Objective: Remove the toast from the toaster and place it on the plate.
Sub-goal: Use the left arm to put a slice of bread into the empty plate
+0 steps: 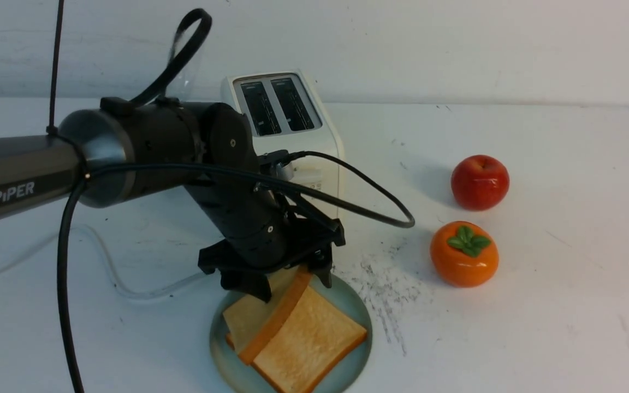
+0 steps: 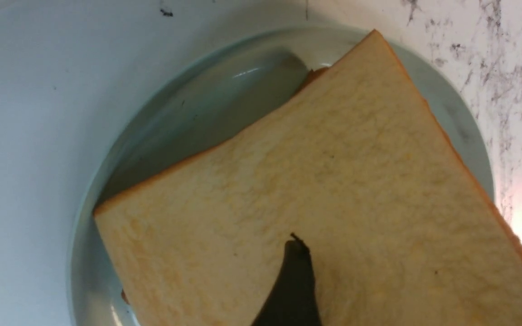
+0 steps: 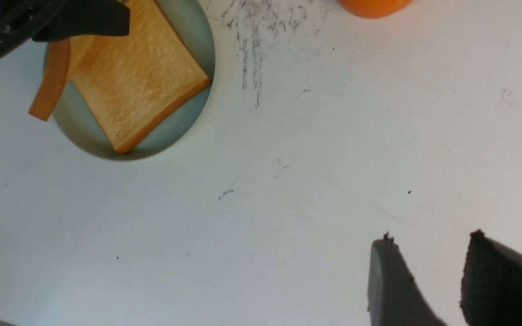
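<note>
- Since the tilted slice [image 1: 279,319] stands on its edge and leans across the flat slice [image 1: 314,344] on the plate [image 1: 355,305], the step in hand looks like getting set to grip the tilted slice.
- To do it well, I judge that the left gripper [image 1: 294,286] should close evenly on the slice, so that neither side drags the bread along.
- The risk is at the near-left rim, where the tilted slice's lower corner sits close to the edge. A sideways nudge could push it off, so it is better to close the jaws gently.
- The claw's jaws stand as wide as they go, one on each side of the tilted slice. The gap is far broader than the bread is thick, so they clamp nothing.
- In the left wrist view one finger [image 2: 290,280] lies over the slice's pale face; I cannot tell whether it touches or sits just clear.
- The right gripper [image 3: 431,236] hangs over bare table [image 3: 288,203] at the right, well apart from the plate, with its jaws partly spread and nothing between them.
- The toaster [image 1: 320,147] stands far behind the left arm, and no bread shows in either dark slot.
</note>
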You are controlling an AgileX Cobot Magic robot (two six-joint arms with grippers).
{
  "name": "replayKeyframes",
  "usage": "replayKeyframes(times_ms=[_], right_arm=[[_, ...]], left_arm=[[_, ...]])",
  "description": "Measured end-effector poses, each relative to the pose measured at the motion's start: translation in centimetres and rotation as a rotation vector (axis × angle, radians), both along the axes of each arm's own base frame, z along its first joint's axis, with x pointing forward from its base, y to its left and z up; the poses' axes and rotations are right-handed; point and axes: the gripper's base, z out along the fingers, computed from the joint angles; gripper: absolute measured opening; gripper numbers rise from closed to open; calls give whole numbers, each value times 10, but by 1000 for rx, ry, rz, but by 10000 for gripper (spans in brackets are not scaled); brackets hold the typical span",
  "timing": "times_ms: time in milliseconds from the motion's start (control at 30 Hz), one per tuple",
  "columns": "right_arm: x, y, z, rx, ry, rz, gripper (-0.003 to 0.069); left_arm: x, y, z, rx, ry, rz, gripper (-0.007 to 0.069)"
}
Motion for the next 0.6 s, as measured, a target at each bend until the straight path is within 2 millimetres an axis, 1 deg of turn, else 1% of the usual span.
replayKeyframes(times_ms=[400,500,600], right_arm=[[0,0,0,6,1,1,239],[0,1,0,7,1,1,239],[0,1,0,7,1,1,239]], left_arm=[[-5,-2,0,-22,53,-20,613],[-6,-3,4,-17,80,-34,613],[-5,-6,23,-22,101,-62,612]])
